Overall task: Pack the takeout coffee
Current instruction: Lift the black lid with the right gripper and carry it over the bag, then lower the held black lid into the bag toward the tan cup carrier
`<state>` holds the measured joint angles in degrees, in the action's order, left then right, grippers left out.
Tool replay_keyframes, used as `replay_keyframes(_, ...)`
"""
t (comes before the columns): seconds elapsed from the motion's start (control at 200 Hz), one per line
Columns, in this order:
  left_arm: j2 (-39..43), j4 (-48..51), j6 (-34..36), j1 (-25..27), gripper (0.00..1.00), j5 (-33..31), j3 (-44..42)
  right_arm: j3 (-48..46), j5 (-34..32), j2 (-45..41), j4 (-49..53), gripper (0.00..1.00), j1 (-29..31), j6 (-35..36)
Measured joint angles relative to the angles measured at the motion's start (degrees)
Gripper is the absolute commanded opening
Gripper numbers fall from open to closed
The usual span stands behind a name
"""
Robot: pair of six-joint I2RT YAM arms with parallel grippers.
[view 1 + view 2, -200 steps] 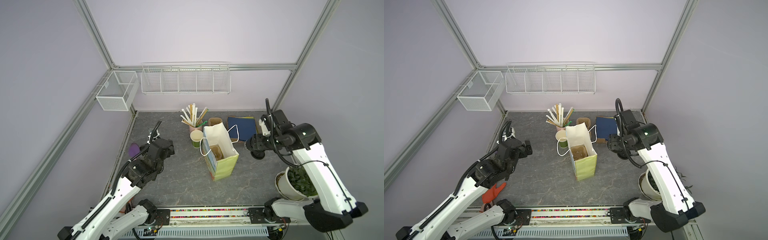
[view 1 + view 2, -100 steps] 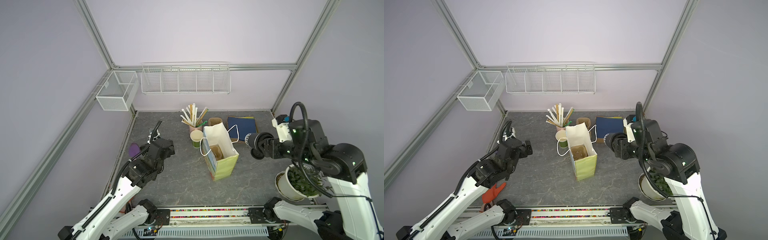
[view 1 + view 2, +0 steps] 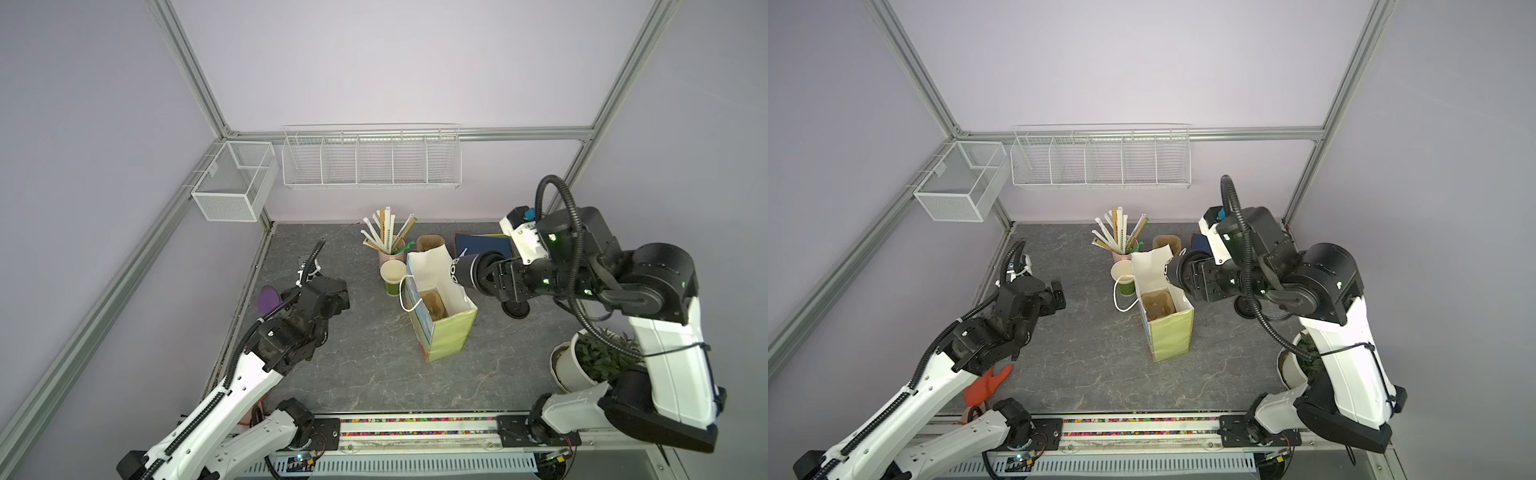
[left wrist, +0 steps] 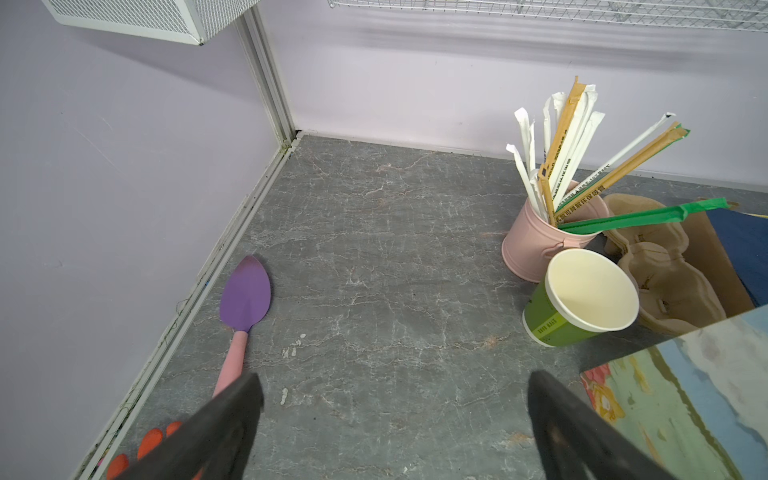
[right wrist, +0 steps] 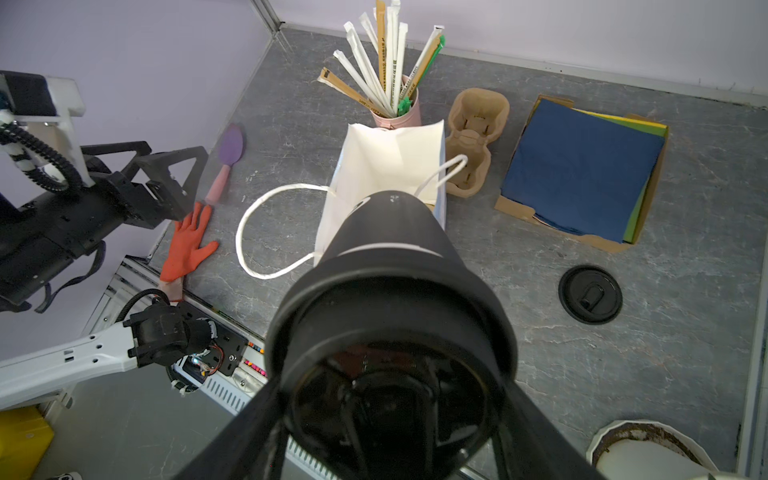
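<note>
The takeout coffee [image 3: 464,270] [image 3: 1174,270] [image 5: 390,249], a black paper cup with pale print by its base, is held on its side in the air. My right gripper [image 3: 489,277] [image 3: 1196,277] [image 5: 392,374] is shut on its wide end. The cup's base points at the open mouth of the standing paper bag [image 3: 451,337] [image 3: 1171,337] [image 5: 386,166]. A cardboard cup carrier [image 3: 432,303] [image 3: 1156,305] lies inside the bag. My left gripper [image 3: 338,297] [image 3: 1057,297] [image 4: 395,380] hovers open and empty over the bare floor, left of the bag.
A green cup [image 3: 392,277] [image 4: 577,299] and a pink cup of wrapped straws [image 3: 386,245] [image 4: 540,245] stand behind the bag. A black lid [image 3: 515,309] [image 5: 590,294], a napkin box [image 5: 582,166] and a second carrier [image 5: 473,137] lie to the right. A potted plant [image 3: 590,361] is at the front right, and a purple trowel [image 4: 245,295] and orange glove [image 5: 187,245] at the left.
My right arm has lifted and carried the black cup leftward until its base reaches the bag's mouth. The left arm has not moved.
</note>
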<state>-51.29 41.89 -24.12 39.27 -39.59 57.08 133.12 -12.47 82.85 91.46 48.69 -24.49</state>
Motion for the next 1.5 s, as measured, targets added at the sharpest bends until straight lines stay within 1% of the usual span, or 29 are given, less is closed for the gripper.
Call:
replay_keyframes(0.215,0.00,0.00,0.22,0.00,0.99,0.00,0.00,12.59,-5.25,8.46,0.35,0.70,6.29,-1.60)
replay_keyframes(0.455,0.00,0.00,0.42,0.00,0.99,0.00,0.00,13.22,-8.13,11.15,0.37,0.70,9.01,-2.36)
replay_keyframes(0.645,0.02,0.00,0.42,0.00,0.99,0.02,0.00,8.22,-8.83,13.38,0.39,0.70,9.03,-2.69)
replay_keyframes(0.815,0.02,0.00,0.42,0.00,0.99,0.02,0.00,3.43,-8.22,14.69,0.39,0.68,7.80,-2.54)
replay_keyframes(1.144,0.00,0.02,0.42,0.00,0.99,0.02,0.00,-3.58,-2.99,16.87,0.39,0.67,2.38,-0.76)
replay_keyframes(1.499,-0.20,0.00,0.42,0.00,0.99,0.04,0.00,-8.96,0.09,19.23,0.39,0.66,1.53,-1.07)
